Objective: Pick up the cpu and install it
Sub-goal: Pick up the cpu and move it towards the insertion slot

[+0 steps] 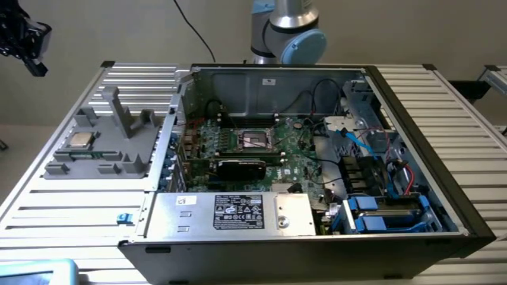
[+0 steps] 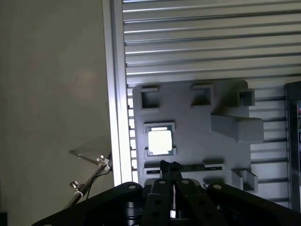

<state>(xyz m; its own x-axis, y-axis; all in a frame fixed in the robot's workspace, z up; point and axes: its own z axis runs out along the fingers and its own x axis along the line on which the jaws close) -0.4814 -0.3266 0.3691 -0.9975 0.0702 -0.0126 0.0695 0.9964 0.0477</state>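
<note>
In the exterior view, the cpu (image 1: pixel 82 141) lies in the grey tray (image 1: pixel 111 161) at the exterior view's left. The gripper (image 1: pixel 35 68) hangs well above it, in the upper left corner. In the wrist view, I see the gripper (image 2: pixel 170 165) clenched and empty, pointing down at the tray (image 2: pixel 197 132), with the cpu (image 2: pixel 160 140) just past its tips.

No wording, brand or number can be read. A printed label (image 1: pixel 238 212), dark with rows of pale marks and symbols, stands on the top face of the silver box (image 1: pixel 293 215) along the near edge of the computer case (image 1: pixel 317 261); its print is too small to make out. A small white sticker (image 1: pixel 187 200) lies just beside it on the same box. Another pale sticker (image 1: pixel 269 79) sits on the case's far wall, likewise illegible.
</note>
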